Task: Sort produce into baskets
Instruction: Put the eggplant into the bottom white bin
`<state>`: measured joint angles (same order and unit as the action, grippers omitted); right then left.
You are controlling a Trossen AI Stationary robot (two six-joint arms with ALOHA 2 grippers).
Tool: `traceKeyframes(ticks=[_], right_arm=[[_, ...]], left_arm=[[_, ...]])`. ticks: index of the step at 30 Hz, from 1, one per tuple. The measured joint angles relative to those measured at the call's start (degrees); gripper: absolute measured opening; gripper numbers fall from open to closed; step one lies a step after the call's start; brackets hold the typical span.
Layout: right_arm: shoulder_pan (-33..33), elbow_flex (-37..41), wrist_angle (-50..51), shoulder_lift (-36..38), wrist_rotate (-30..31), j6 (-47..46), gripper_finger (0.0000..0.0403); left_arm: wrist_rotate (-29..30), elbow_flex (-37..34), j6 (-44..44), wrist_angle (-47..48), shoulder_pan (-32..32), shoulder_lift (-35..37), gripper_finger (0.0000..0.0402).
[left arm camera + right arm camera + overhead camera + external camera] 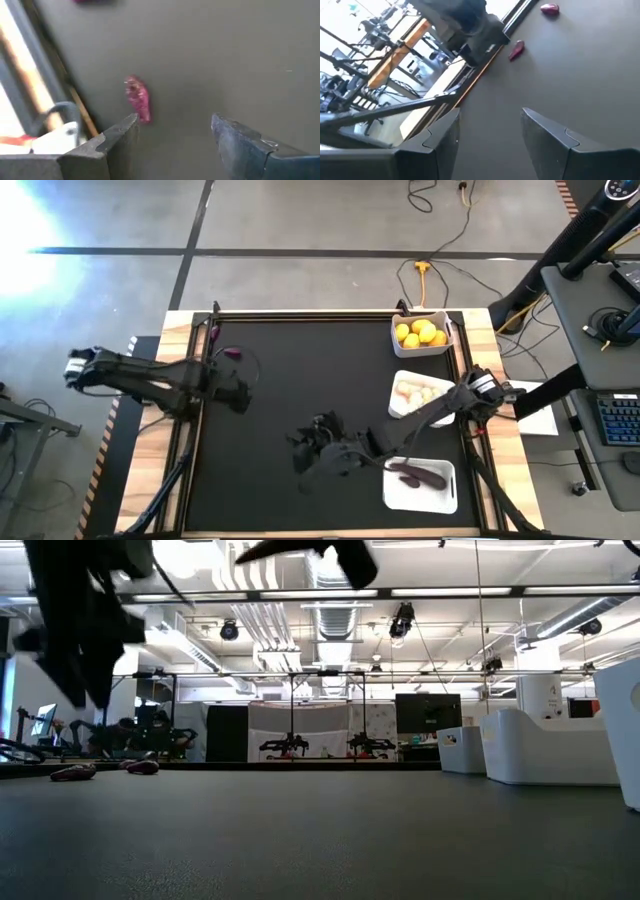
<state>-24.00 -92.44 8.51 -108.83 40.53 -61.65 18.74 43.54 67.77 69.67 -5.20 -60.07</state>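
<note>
A: Where are the purple bits?

B: One purple bit (138, 98) lies on the black desk (300, 380), close to the rail on the left side. Another purple bit (232, 352) lies a little farther along, near the far left corner.

A: Is the left hand (172, 132) near it?

B: Yes. It hangs just above the first bit. Its two fingers stand well apart and hold nothing. The bit sits closer to one finger than the other.

A: So what should it do?

B: I think it should slide over so the bit is in the middle of the gap. Then go down slowly and close gently. The rail is close, so it must not bump it.

A: And the right hand (490, 135)?

B: It waits over the middle of the desk, fingers apart, with nothing in it.

A: Where do the bits go?

B: Likely into the near basket (421, 486) on the right side, with the eggplants (418, 474). The lemons (420, 333) fill the far basket (446, 335). The whitish bulbs (414, 392) are in the middle basket (400, 405).
</note>
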Motion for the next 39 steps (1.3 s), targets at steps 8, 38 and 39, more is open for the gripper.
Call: traceKeyframes(ticks=[8,38,39], right_arm=[[4.0,0.0,-0.3,-1.3,-5.5,6.7,0.0196],[19.7,0.0,29.9,10.5,-21.0,45.1,0.0194],[19.7,0.0,31.7,10.5,-21.0,45.2,0.0194]], left_arm=[[-5.7,-9.5,-13.8,-13.7,24.3,-2.7,0.0232],[-17.9,-2.0,-20.9,-40.5,28.2,-19.0,0.0032],[-18.7,-0.9,-22.2,-46.1,26.8,-19.1,0.0040]])
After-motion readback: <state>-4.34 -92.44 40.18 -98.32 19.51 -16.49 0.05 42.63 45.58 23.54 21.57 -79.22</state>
